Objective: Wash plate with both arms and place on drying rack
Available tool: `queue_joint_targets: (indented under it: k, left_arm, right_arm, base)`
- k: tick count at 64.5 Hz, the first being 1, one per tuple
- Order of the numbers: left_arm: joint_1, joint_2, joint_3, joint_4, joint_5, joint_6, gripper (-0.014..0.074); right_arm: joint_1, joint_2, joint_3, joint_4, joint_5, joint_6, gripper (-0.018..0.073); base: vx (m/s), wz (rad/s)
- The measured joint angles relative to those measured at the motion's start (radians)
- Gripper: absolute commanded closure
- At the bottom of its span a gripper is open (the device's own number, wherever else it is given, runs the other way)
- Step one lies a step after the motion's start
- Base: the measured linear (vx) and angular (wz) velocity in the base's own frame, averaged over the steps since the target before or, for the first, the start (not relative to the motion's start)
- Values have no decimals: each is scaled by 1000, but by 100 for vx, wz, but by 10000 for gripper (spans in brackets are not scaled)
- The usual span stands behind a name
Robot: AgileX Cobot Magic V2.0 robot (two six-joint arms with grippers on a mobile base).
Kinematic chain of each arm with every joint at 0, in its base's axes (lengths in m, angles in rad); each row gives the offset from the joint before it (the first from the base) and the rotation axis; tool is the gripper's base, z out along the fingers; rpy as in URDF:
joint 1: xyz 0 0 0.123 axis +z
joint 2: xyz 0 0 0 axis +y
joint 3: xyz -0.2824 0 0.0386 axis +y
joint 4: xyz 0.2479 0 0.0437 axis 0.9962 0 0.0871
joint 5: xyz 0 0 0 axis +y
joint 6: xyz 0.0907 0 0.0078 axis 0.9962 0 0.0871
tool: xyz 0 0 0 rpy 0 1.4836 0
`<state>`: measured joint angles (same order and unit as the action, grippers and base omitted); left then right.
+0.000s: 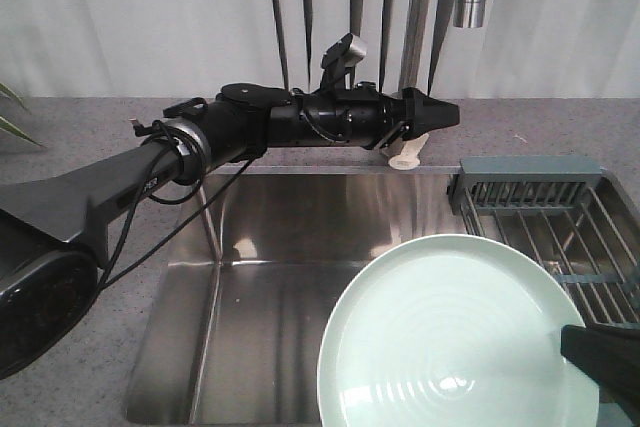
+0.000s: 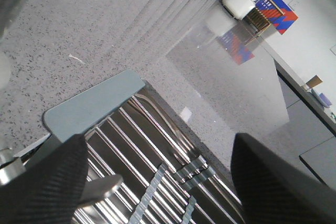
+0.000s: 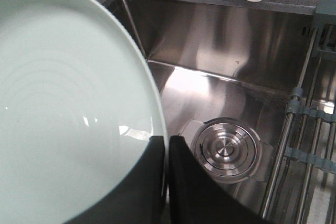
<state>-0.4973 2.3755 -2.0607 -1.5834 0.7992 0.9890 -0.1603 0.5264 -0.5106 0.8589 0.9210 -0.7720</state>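
Over the sink, the plate hangs by one edge of its rim, pinched between the right gripper's closed fingers. Its own weight could lever it loose into the basin. Only the left wrist view shows the left gripper's fingers spread wide and empty above the rack; the front view has them edge-on.

No text readable; red-blue poster seems blurred.

Bright, even light diffused through white curtain. Shadows faint. Strong glare seen on sink floor. Soft highlights reflected on plate. Close foreground blurred in left wrist view, distance sharper.
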Motion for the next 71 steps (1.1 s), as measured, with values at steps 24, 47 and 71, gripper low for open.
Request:
queue_joint_targets:
  k: [24, 47, 71]
  left_arm:
    - [96, -65, -1, 63, 304, -151, 358]
    - [296, -157, -1, 337, 406, -331, 604]
    - [424, -396, -1, 913, 441, -487, 604]
  right_arm:
    - [0, 0, 0, 0, 0, 0, 561]
    - [0, 0, 0, 0, 0, 0, 561]
    - [0, 0, 0, 0, 0, 0, 561]
  base:
    - [0, 0]
    - [0, 0]
    - [0, 0]
